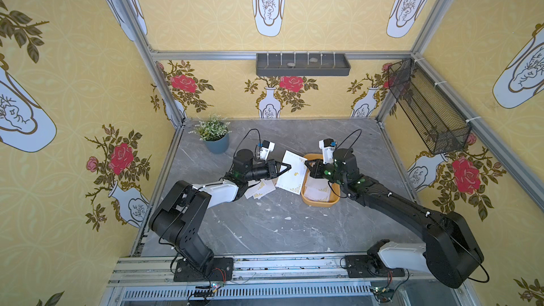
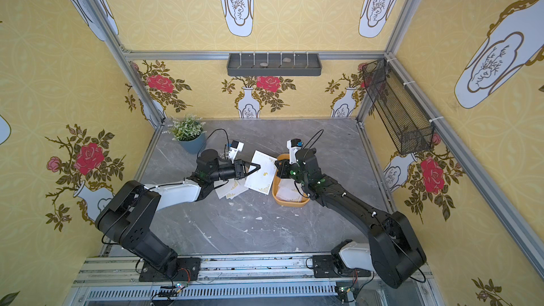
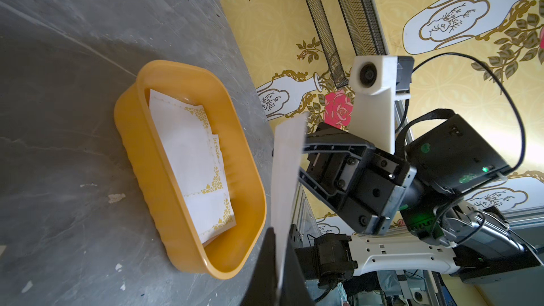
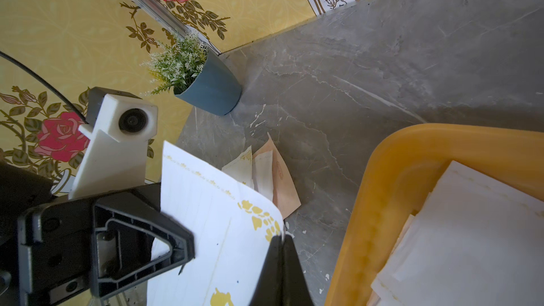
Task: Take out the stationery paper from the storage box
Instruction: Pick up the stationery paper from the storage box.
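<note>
My left pincer [image 1: 288, 167] and my right pincer [image 1: 306, 162] are both clamped tight on one white sheet of stationery paper [image 1: 294, 176]. The left grips its long left edge and the right its far right corner, so it hangs above the table [image 1: 279, 225], at the left rim of the storage box [image 1: 321, 202]. Its gold-cornered face looks up and its long axis runs from the back wall toward my bases, nearly parallel to the box's long side. A stack of sheets [image 1: 318, 194] lies flat in the box, and loose sheets [image 1: 259, 191] rest on the table under my left wrist.
</note>
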### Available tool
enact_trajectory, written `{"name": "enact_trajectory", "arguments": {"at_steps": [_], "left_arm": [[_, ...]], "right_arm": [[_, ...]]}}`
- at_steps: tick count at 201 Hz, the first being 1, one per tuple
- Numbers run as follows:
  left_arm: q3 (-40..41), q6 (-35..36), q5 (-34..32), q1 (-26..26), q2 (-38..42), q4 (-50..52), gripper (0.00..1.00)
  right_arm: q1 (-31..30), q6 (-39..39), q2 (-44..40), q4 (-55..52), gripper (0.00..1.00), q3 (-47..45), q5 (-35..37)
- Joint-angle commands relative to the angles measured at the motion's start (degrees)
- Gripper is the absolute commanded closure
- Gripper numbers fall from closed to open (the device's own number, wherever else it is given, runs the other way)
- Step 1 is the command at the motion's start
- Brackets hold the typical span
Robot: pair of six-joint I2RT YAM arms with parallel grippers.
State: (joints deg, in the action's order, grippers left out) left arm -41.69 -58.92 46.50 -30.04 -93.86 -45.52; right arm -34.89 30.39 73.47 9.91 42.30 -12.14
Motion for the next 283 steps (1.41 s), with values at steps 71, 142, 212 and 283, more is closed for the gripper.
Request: {"name": "enact_trajectory", "arguments": {"at_steps": [71, 142, 212, 283], "left_arm": [[1.35, 0.95, 0.03, 0.51, 1.09, -0.36, 1.0], [1.79, 1.26, 0.46, 0.51, 3.38, -0.45, 1.0], [1.96, 1.37, 0.23, 0.47, 3.9, -0.45, 1.0], [2.41, 2.33, -0.62, 0.51, 5.58, 0.79, 1.0]], "right_arm": [[2.64, 0.24, -7.03, 4.7, 0.18, -4.96, -3.68], [13.1, 13.97, -3.94, 32.56, 0.16, -13.91, -29.8], [13.03, 16.56, 0.88, 38.82, 0.17, -13.39, -33.59], [12.92, 16.79, 2.0, 39.08, 0.17, -13.13, -34.63]]}}
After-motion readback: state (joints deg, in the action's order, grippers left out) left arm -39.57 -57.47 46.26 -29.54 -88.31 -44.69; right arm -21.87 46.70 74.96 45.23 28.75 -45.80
